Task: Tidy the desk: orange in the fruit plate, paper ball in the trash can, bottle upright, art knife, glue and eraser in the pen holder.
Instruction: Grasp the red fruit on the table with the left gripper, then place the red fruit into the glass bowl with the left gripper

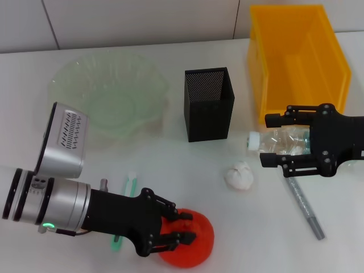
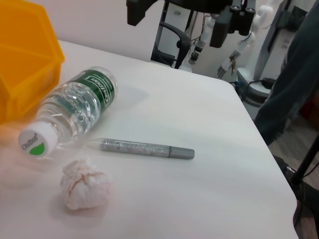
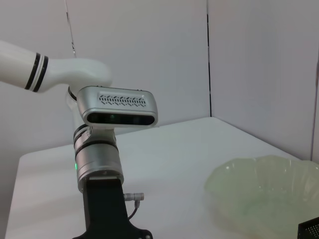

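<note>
The orange (image 1: 196, 250) sits at the table's near edge, and my left gripper (image 1: 190, 226) is closing on its top. A clear bottle (image 1: 281, 141) (image 2: 75, 107) lies on its side, white cap toward the black mesh pen holder (image 1: 208, 105). My right gripper (image 1: 272, 140) hangs open above the bottle, one finger on each side. The paper ball (image 1: 240, 175) (image 2: 83, 183) rests just ahead of the cap. A grey glue stick (image 1: 304, 207) (image 2: 144, 148) lies by the bottle. A slim green art knife (image 1: 126, 199) lies beside my left wrist. The eraser is out of view.
The pale green glass fruit plate (image 1: 114, 96) (image 3: 264, 184) stands at the back left. The yellow bin (image 1: 335, 62) (image 2: 25, 59) stands at the back right, right behind the bottle. The right wrist view shows my left arm (image 3: 117, 149).
</note>
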{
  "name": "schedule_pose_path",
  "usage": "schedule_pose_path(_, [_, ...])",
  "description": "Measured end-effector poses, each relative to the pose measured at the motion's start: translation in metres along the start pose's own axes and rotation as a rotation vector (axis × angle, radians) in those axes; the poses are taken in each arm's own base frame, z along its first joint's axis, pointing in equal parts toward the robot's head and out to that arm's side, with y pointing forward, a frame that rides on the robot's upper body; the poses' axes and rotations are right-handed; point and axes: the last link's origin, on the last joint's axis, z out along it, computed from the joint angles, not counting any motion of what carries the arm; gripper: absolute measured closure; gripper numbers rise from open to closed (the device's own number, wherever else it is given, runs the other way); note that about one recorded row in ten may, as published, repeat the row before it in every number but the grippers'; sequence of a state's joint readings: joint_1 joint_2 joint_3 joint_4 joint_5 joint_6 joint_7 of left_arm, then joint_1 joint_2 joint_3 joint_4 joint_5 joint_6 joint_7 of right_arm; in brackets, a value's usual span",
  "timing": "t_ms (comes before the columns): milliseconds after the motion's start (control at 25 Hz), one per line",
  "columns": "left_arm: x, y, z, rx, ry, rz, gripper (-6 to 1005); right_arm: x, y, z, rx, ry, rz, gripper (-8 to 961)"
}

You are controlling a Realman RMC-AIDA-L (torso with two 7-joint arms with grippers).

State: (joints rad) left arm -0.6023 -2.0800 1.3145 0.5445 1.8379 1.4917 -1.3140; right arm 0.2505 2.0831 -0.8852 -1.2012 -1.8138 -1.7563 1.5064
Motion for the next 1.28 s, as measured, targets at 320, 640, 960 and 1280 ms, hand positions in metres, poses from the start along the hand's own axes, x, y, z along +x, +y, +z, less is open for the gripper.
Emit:
schedule_pose_path(320, [0.0,-0.002,0.0,0.012,-0.01,0.013,725,-0.001,-0.001,0.0,0.0,-0.001,-0.001,193])
schedule_pose_path(640, [0.018,-0.005,-0.016,0.065,0.103,0.078,827,0.004,-0.001,-0.004,0.02,-0.003,0.014,194])
schedule_pose_path(960, [0.045,-0.012,-0.052,0.192,0.194,0.137,834,0.01,-0.001,-0.003,0.024,-0.005,0.036,194])
schedule_pose_path(1280, [0.068,-0.054,-0.101,0.545,0.405,0.099,840,0.012,-0.001,-0.005,0.036,-0.011,0.048,195])
